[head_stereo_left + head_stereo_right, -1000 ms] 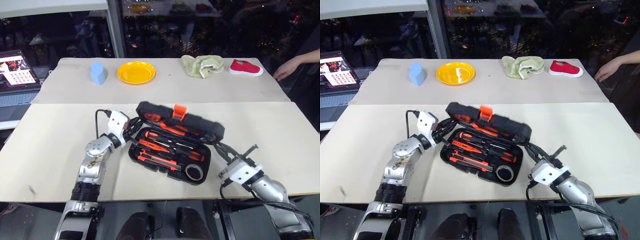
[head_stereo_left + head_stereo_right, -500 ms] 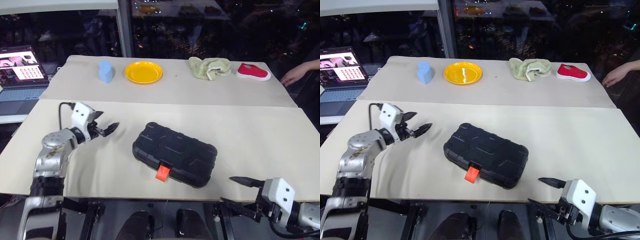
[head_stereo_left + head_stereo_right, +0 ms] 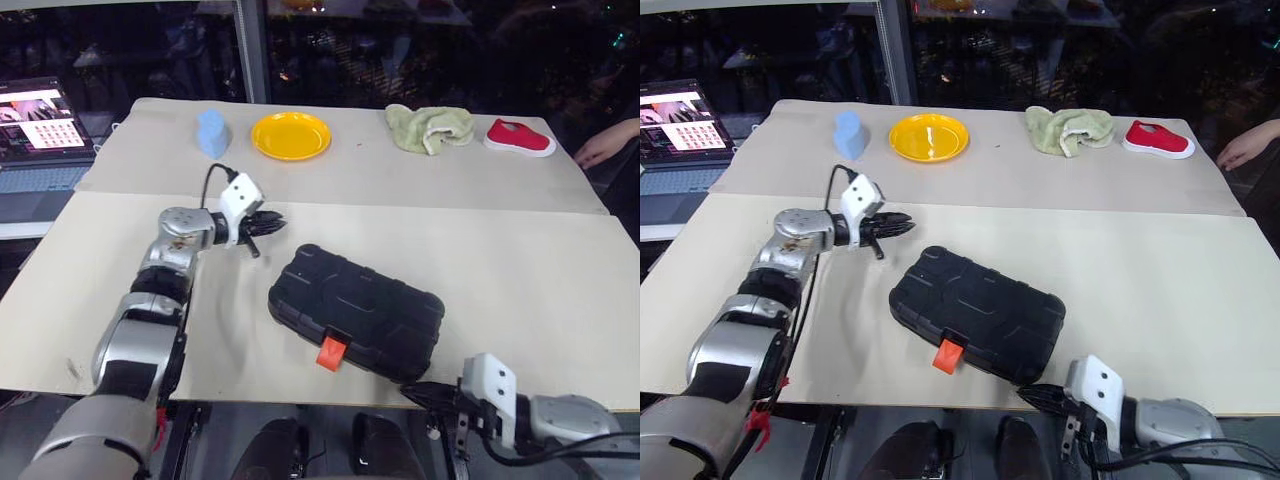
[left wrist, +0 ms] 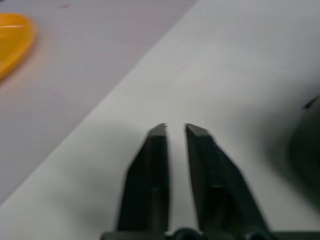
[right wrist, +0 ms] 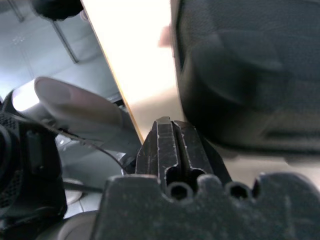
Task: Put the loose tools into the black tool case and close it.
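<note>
Now the black tool case (image 3: 356, 312) lies shut on the near table (image 3: 530, 270), lid up, roughly at the middle of the near half and turned a little askew, so that its left end sits farther away than its right end. Its small orange latch (image 3: 330, 351) hangs at the near long edge, pointing toward the table's front. No loose tools lie on the tabletop around it.

Just beyond the case's far left corner, the left gripper (image 3: 275, 224) hovers over bare table, apart from the case. Its two black fingers (image 4: 155, 165) are drawn together with only a thin slit between them, and nothing sits between them.

At the near right, the right gripper (image 3: 417, 391) sits at the table's front edge, just beside the near right corner of the case. In the right wrist view its fingers (image 5: 172, 145) are pressed together and empty, with the dark side of the case looming close beyond them; whether the tips touch the case I cannot tell.

On the far table stand a light blue object (image 3: 212, 133), a yellow plate (image 3: 291, 135), a crumpled green cloth (image 3: 430, 127) and a red shoe (image 3: 519, 137), in a row from left to right. An open laptop (image 3: 35, 120) sits off the far left, and a person's hand (image 3: 607, 144) reaches in at the far right edge.
</note>
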Action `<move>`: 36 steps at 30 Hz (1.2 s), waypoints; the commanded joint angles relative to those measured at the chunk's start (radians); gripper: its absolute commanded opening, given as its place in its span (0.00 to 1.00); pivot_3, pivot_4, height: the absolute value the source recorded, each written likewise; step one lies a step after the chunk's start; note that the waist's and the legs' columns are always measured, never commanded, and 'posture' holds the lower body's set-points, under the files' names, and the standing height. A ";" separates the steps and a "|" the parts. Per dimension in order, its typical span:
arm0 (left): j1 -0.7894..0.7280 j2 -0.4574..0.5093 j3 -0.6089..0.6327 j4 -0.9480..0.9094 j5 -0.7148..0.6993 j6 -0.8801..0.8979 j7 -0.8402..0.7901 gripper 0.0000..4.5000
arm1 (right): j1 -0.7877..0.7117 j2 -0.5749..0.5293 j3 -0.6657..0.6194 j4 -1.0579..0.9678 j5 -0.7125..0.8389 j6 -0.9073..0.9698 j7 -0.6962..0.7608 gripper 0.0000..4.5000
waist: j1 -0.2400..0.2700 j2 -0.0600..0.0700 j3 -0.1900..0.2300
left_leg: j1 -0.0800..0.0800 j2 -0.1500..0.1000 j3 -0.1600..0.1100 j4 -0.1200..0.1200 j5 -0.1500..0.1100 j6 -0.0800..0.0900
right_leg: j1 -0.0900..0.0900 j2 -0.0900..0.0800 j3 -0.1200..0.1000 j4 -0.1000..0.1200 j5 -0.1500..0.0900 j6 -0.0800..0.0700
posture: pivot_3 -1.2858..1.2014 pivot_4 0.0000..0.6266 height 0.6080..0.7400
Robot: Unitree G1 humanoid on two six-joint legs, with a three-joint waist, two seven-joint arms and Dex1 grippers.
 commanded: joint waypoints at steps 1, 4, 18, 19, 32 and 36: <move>-0.052 -0.018 -0.022 0.036 0.032 -0.057 -0.062 0.01 | -0.073 0.030 0.008 0.027 -0.060 0.037 -0.054 0.00 | -0.002 0.000 0.000 | 0.000 0.000 0.000 0.000 0.000 0.000 | 0.000 0.000 0.000 0.000 0.000 0.000 | 0.52 0.24 1.00; -0.047 -0.028 -0.048 0.044 0.054 -0.091 -0.133 0.01 | -0.124 0.066 -0.030 0.057 -0.073 0.067 -0.103 0.00 | -0.003 -0.001 0.000 | 0.000 0.001 0.000 0.001 0.000 0.000 | 0.001 0.000 0.001 0.001 0.001 0.000 | 0.52 0.24 1.00; 0.027 0.063 -0.070 -0.138 0.030 0.011 -0.470 0.01 | -0.137 0.131 -0.208 0.128 -0.094 0.096 -0.185 0.00 | 0.000 0.000 0.000 | -0.007 0.000 0.001 0.003 0.000 0.004 | -0.010 0.001 0.001 0.007 0.002 0.000 | 0.52 0.24 1.00; 0.023 0.066 -0.069 -0.146 0.030 0.013 -0.477 0.01 | -0.125 0.133 -0.216 0.120 -0.091 0.099 -0.182 0.00 | 0.000 0.000 0.000 | -0.011 0.000 0.001 0.004 0.000 0.003 | -0.013 0.001 0.002 0.008 0.002 0.000 | 0.52 0.24 1.00; -0.216 0.018 -0.176 -0.222 -0.131 0.188 -0.556 0.01 | 0.052 0.114 -0.314 -0.094 0.102 0.230 -0.071 0.00 | -0.007 0.001 -0.001 | -0.011 0.000 0.002 0.012 -0.002 0.007 | -0.011 0.001 0.002 0.009 0.002 0.002 | 0.52 0.24 1.00; -0.107 0.010 -0.351 -0.433 -0.210 0.200 -0.556 0.01 | 0.055 0.127 -0.289 -0.161 0.114 0.275 -0.109 0.00 | -0.011 0.003 -0.001 | -0.013 0.001 0.001 0.014 -0.001 0.006 | -0.013 0.001 0.003 0.010 0.002 0.001 | 0.52 0.24 1.00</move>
